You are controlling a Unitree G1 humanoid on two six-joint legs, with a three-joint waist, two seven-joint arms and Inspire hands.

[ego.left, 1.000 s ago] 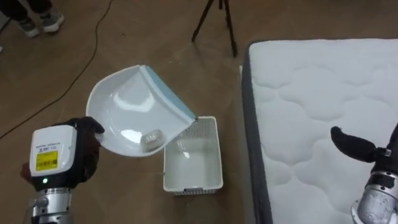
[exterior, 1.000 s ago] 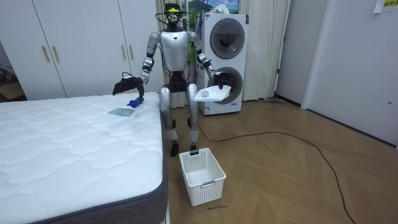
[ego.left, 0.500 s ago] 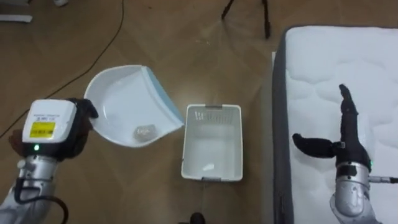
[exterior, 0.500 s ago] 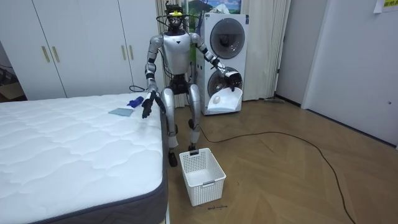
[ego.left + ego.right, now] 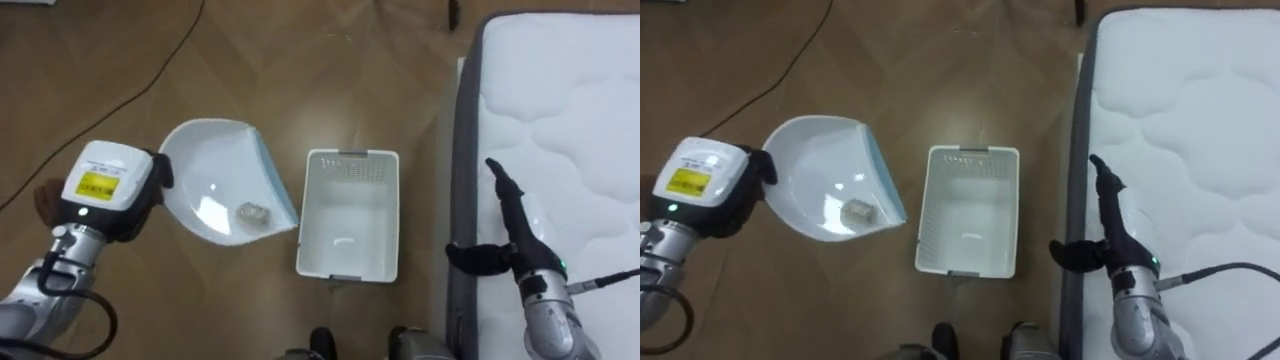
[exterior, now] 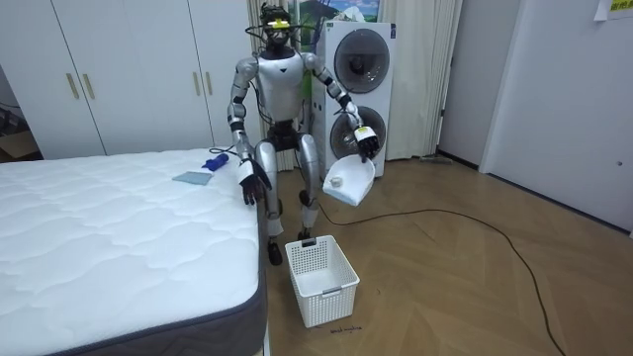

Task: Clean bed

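So the robot's standing on the wood floor at the corner of the bed (image 5: 570, 120), with the white slatted basket (image 5: 352, 155) on the floor right in front of it, just beside the mattress edge. Its left hand (image 5: 112, 192) is curled round the back end of a white dustpan (image 5: 215, 185), holding it up off the floor and out to the left of the basket. In the eye view the pan's pale blue lip nearly reaches the basket's left wall. There's 1 small crumpled scrap (image 5: 252, 213) sitting inside the pan down near that lip. The right hand (image 5: 515, 235) is doing nothing much. Its fingers are straight with the thumb stuck out sideways, it's holding nothing, and it hangs over the bed's near edge. In the room view the pan (image 6: 348, 183) hangs tipped down at about the robot's hip height. Also 2 things still lie on the mattress near the robot: a flat pale blue piece (image 6: 191, 178) and a darker blue bundle (image 6: 214, 161). Stacked washer and dryer (image 6: 358, 94) behind it, and a dark cable (image 5: 150, 70) snakes across the floor.
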